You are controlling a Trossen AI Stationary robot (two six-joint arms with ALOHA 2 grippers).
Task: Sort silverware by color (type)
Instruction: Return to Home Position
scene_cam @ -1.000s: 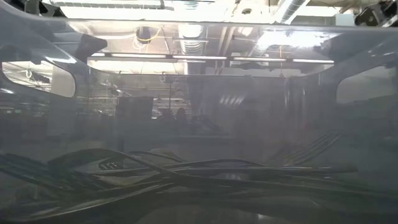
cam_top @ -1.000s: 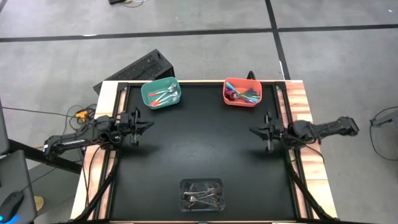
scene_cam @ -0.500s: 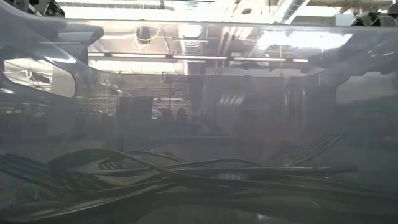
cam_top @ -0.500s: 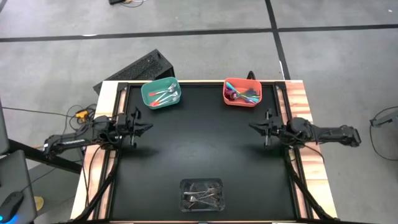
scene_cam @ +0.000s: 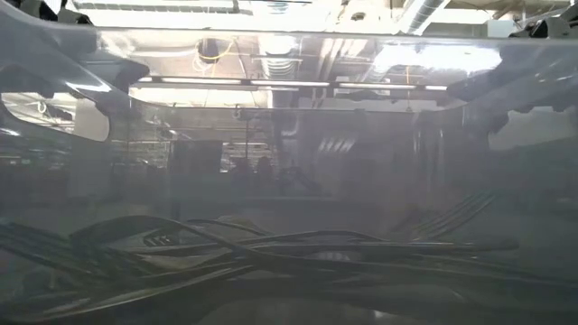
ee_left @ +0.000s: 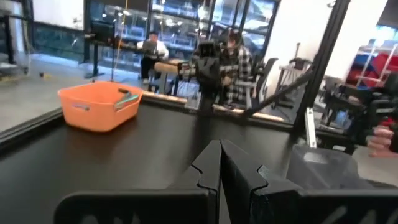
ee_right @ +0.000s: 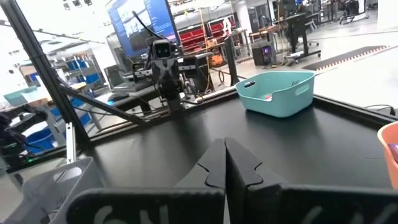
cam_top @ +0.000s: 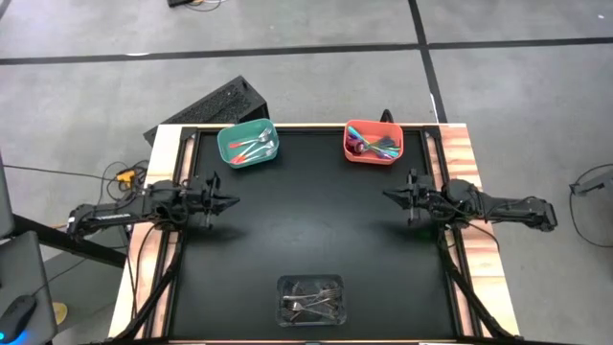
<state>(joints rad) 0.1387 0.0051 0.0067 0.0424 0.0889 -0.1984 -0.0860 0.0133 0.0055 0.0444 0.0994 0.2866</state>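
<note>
The silverware lies in two bins at the table's far edge: a teal bin (cam_top: 248,144) holding several pieces with red-orange handles, and an orange bin (cam_top: 374,142) holding pieces with purple, orange and teal handles. My left gripper (cam_top: 233,200) hovers shut over the left side of the black mat, empty; its fingers meet in the left wrist view (ee_left: 219,163). My right gripper (cam_top: 387,196) is shut and empty over the right side; its fingers meet in the right wrist view (ee_right: 224,160).
A clear plastic tray (cam_top: 311,300) of dull grey cutlery sits at the near edge and fills the low view (scene_cam: 271,253). The black mat (cam_top: 306,230) between the arms is bare. People sit at desks in the room beyond the table (ee_left: 233,56).
Both grippers have lowered and drawn slightly toward the table's middle, the arms stretching flatter along the side rails. The right arm's elbow has swung toward the near right. Nothing on the table has moved.
</note>
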